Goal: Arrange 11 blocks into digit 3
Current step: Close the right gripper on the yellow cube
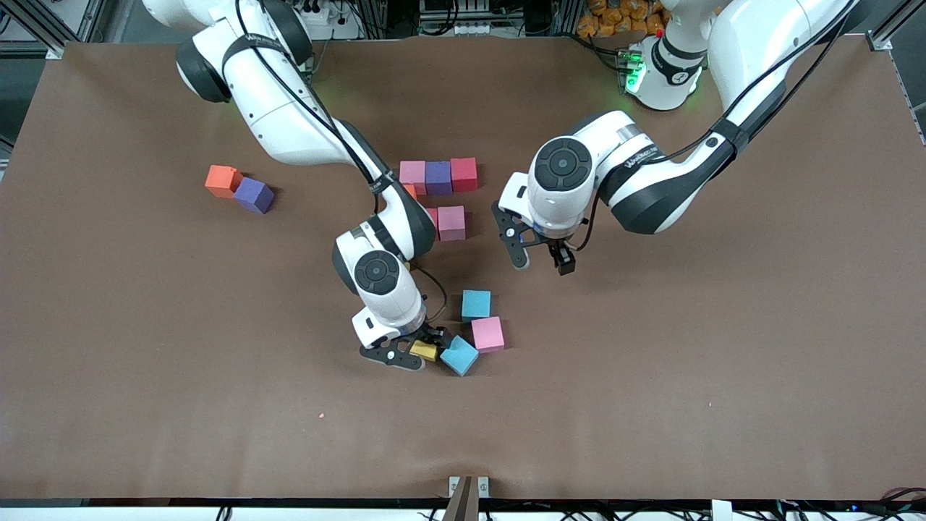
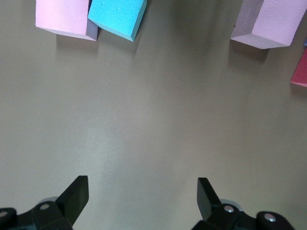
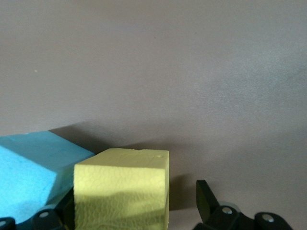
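Brown table (image 1: 651, 376): right gripper (image 1: 411, 353) was spread around a yellow block (image 1: 424, 351); the touching sky-blue block (image 1: 460, 355) risked being nudged. Left gripper (image 1: 541, 262) was spread, empty.

I'm probably working in a robotics lab: brown-covered table (image 1: 145, 362), aluminium framing (image 1: 65, 22) at eleven o'clock, cables (image 1: 470, 14) at twelve.

Foam blocks (image 1: 438, 177) scattered mid-table; yellow block (image 1: 424, 351) touching tilted blue block (image 1: 460, 355).
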